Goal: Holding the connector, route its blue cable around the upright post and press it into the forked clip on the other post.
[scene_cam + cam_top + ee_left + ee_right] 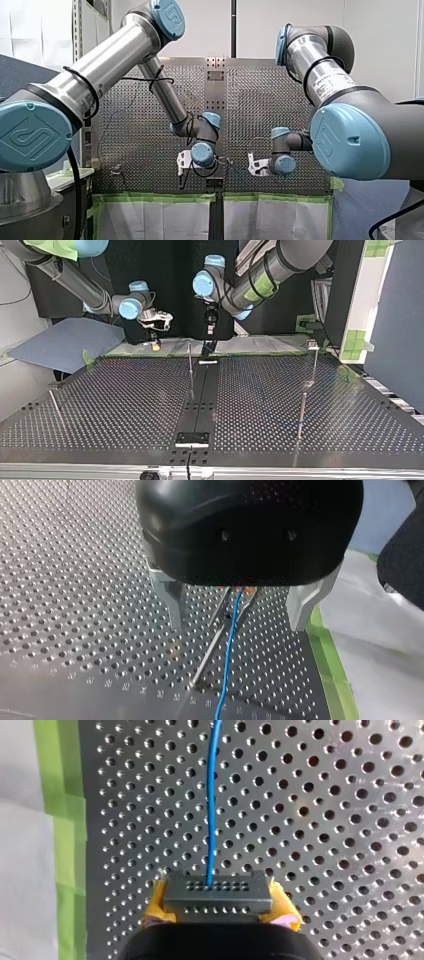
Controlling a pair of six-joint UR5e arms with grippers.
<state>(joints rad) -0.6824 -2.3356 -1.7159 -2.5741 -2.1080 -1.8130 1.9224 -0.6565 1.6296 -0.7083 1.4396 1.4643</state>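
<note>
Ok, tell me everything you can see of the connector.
The connector is a grey rectangular block, plastic-looking, and its face shows two rows of tiny holes. It is clamped by its ends between the yellow pads of my right gripper, above the perforated table. The blue cable leaves one upper-row hole.

Reaching in from the front view's left with my left arm (115,55), elbow high, wrist dropped low. Left gripper (235,615) with metal fingers (169,602) spread wide. Reaching from the right with my right arm (325,70), wrist low. Right gripper (220,914) clamping connector (218,891) between yellow pads (156,904).
</note>
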